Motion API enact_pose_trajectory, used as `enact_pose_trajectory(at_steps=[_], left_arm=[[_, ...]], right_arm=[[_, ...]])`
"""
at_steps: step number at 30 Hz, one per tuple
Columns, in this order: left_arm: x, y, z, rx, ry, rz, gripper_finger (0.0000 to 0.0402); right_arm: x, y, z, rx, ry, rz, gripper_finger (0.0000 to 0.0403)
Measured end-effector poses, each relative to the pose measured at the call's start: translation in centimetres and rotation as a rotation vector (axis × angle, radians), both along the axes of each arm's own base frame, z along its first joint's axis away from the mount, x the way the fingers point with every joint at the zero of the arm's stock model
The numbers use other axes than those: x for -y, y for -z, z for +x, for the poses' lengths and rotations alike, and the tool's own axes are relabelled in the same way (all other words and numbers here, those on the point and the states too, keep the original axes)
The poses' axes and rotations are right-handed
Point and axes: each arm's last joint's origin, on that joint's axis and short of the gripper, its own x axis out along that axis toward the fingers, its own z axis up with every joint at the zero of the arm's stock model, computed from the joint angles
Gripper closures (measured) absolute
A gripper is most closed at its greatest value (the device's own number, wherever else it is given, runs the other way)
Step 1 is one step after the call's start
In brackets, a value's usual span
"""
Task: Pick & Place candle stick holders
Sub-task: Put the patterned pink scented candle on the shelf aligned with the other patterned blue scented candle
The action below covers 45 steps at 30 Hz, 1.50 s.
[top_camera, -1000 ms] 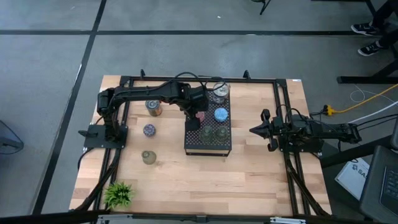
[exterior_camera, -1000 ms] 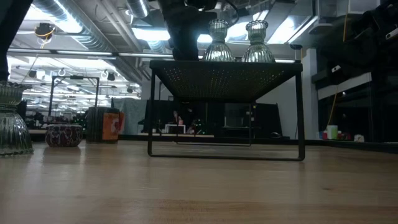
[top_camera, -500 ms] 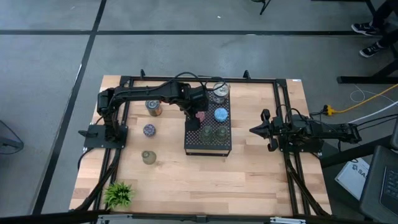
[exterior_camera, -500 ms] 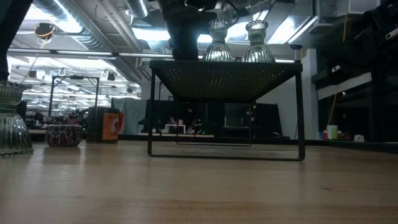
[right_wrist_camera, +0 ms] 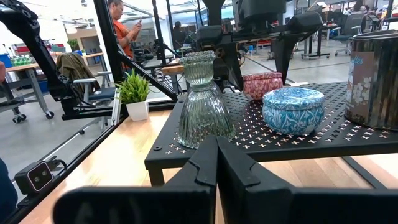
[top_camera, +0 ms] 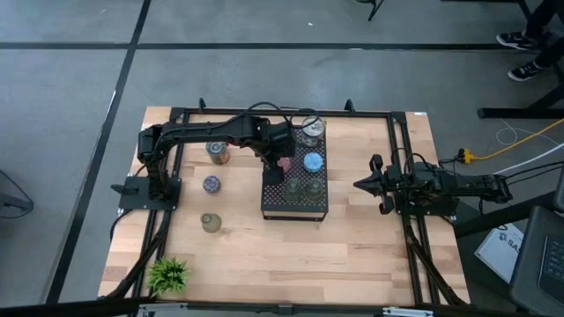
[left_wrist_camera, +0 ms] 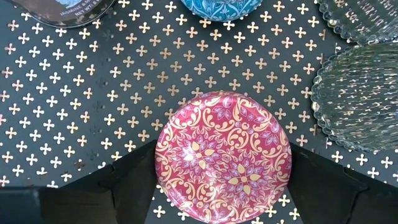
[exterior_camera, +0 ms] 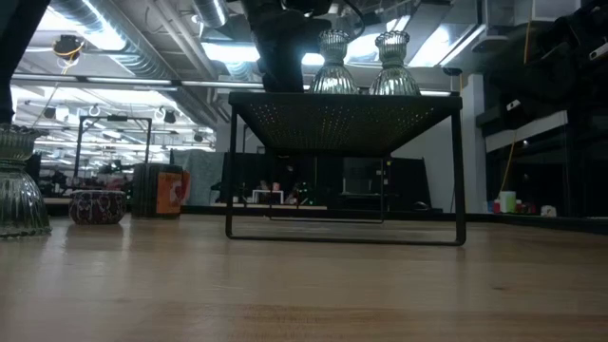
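A pink patterned candle stick holder (left_wrist_camera: 222,155) sits on the black perforated tray (top_camera: 295,204), and my left gripper (top_camera: 280,169) is closed around it from above. On the same tray are a blue holder (top_camera: 312,162) and clear glass holders (top_camera: 310,130) (top_camera: 302,187). Three more holders rest on the wood left of the tray: a tin-like one (top_camera: 218,152), a purple one (top_camera: 211,184) and an olive one (top_camera: 211,223). My right gripper (top_camera: 363,184) waits shut at the table's right side. My left gripper has the pink holder between its two fingers (left_wrist_camera: 127,180), one on each side of the round wall (left_wrist_camera: 159,149). The fingers come from above, slanting down. The holder stands upright with its base on the tray.
The tray stands on thin legs (exterior_camera: 231,166) above the wood. A small green plant (top_camera: 168,275) is at the near left corner. Black frame rails (top_camera: 173,167) run along both sides. Bare wood lies in front of the tray. A person (right_wrist_camera: 118,18) stands in the room beyond.
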Motion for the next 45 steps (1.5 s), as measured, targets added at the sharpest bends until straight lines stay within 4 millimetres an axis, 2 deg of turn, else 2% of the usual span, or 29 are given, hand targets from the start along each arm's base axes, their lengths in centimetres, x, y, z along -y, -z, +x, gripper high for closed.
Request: enact_pose_trajectory(at_steps=[7, 17, 24, 30, 38, 45], left_arm=[[0.0, 0.0, 0.0, 0.0, -0.002, -0.001, 0.0092], [0.0, 0.0, 0.0, -0.003, -0.018, -0.006, 0.0049], [0.0, -0.1, -0.1, 0.0, -0.011, 0.0, 0.0047], [0.0, -1.2, -0.6, 0.006, -0.014, 0.031, 0.0047], [0.3, -3.7, -2.1, -0.098, 0.006, 0.037, 0.0048], [0.4, -3.7, -2.7, -0.157, 0.035, 0.04, 0.005]], right_arm=[[0.0, 0.0, 0.0, 0.0, 0.0, 0.0, 0.0398], [0.0, 0.0, 0.0, 0.0, 0.0, 0.0, 0.0398], [0.0, 0.0, 0.0, 0.0, 0.0, 0.0, 0.0398], [0.0, 0.0, 0.0, 0.0, 0.0, 0.0, 0.0398], [0.0, 0.0, 0.0, 0.0, 0.0, 0.0, 0.0397], [0.0, 0.0, 0.0, 0.0, 0.0, 0.0, 0.0397]])
